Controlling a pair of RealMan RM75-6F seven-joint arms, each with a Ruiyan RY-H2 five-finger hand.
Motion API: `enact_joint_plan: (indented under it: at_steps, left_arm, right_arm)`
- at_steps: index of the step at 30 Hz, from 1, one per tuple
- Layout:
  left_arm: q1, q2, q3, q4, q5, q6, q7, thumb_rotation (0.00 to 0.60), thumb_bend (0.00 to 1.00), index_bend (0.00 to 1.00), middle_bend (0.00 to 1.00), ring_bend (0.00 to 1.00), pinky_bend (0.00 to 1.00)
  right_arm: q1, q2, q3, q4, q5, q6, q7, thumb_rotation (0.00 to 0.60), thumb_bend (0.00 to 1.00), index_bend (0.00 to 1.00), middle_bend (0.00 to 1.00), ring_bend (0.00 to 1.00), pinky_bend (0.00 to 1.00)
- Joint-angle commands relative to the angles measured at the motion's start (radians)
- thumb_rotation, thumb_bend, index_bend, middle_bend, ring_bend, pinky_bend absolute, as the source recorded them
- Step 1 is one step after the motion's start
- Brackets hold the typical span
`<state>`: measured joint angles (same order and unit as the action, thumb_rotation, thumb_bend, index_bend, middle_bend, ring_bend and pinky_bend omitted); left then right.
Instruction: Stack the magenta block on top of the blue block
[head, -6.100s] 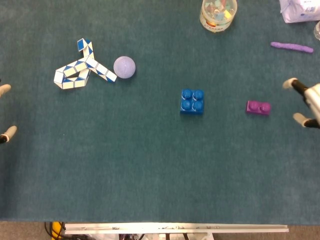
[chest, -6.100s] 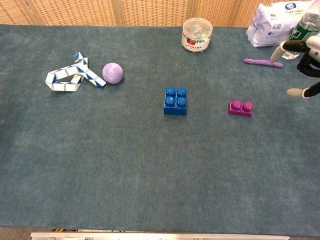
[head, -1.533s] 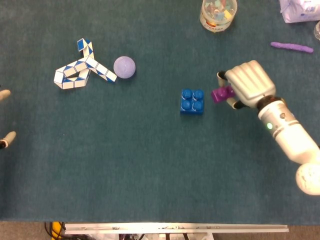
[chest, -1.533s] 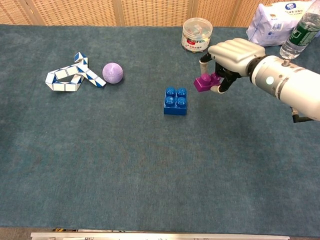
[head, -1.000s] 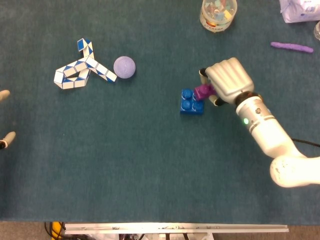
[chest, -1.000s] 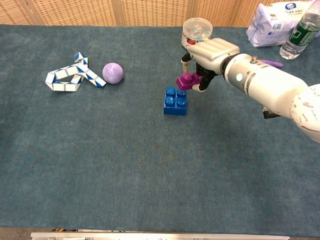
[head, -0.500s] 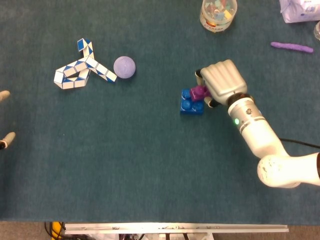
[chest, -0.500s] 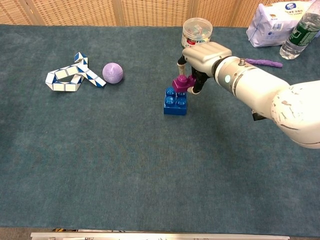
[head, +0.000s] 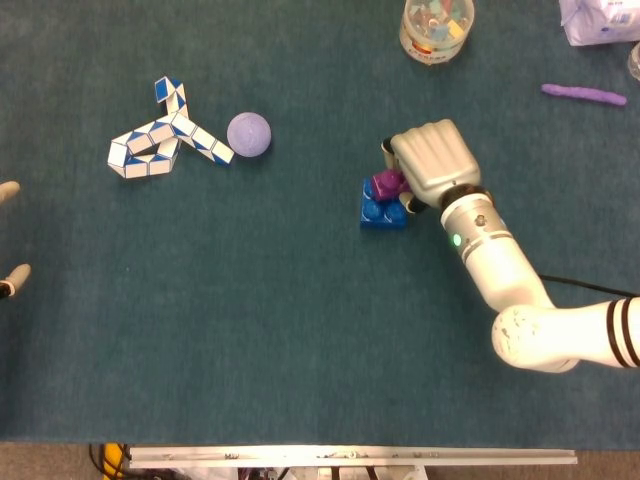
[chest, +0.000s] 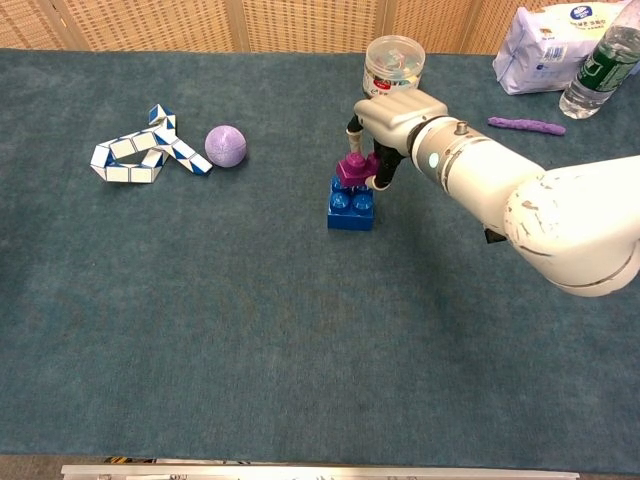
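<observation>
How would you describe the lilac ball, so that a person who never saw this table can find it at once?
Look at the far left part of the green table, where a blue and white folding puzzle snake lies. The lilac ball sits just right of the snake's end. It is the only round, plain-coloured thing there.

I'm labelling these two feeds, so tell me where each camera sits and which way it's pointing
Head view: above the table, looking straight down; shows the right hand and forearm, plus left hand fingertips at the left edge.
Chest view: lower, at the table's near side, looking obliquely across toward the wicker screen; shows the right arm.
Shared: right hand holding the magenta block on the blue block.
</observation>
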<state>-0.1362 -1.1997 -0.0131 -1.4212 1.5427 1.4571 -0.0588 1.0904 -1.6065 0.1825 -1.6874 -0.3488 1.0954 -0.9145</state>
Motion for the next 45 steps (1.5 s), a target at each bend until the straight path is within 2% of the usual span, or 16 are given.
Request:
enact_joint_plan:
  at_steps: [1,18,45]
  left_arm:
    - [0.000,0.000,0.000,0.001,0.000,0.000,-0.001,0.600,0.15,0.20,0.16,0.16,0.16]
    - [0.001,-0.001,0.001,0.005,0.004,0.003,-0.004,0.600,0.15,0.20,0.16,0.16,0.16]
    - [0.002,0.001,0.003,0.010,0.003,0.001,-0.011,0.600,0.15,0.20,0.16,0.16,0.16]
  right_arm:
    - [0.005,-0.004,-0.001,0.002,0.012,0.003,-0.007,0.600,0.25,0.55,1.00,1.00,1.00]
    - [0.018,-0.013,-0.013,-0.010,0.032,0.016,-0.017,0.600,0.25,0.55,1.00,1.00,1.00]
    - [0.029,-0.032,-0.006,0.017,0.032,0.028,-0.018,0.600,0.25,0.46,1.00,1.00,1.00]
